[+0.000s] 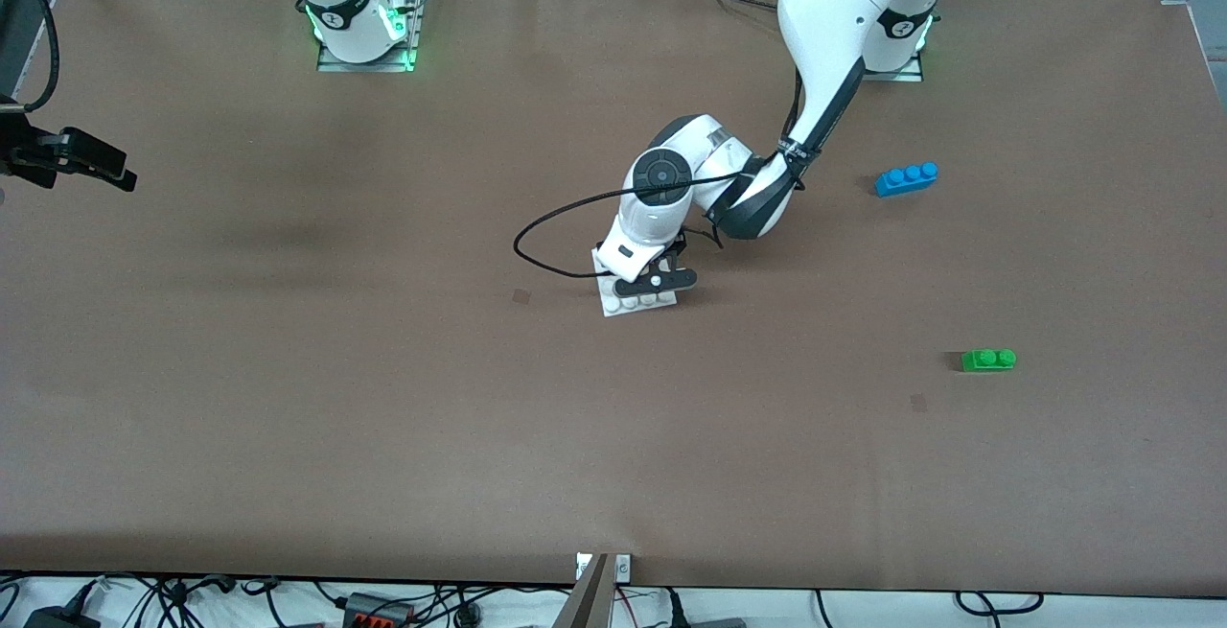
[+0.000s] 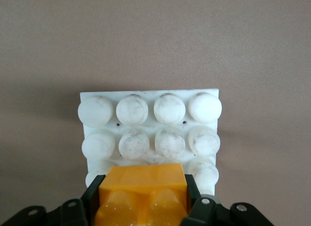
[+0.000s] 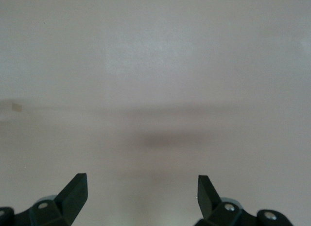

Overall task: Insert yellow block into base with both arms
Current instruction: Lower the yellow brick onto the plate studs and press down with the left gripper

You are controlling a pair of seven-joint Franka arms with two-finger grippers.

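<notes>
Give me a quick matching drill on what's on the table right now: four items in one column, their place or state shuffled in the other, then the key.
Items
1. yellow block
2. base
3. blue brick
4. right gripper

Place or state
A. open, over bare table at the right arm's end
B. lying loose, farther from the front camera than the green brick
C. clamped in the left gripper, over the studs
D. flat on the table under the left gripper

Pairs: 1-C, 2-D, 3-B, 4-A
</notes>
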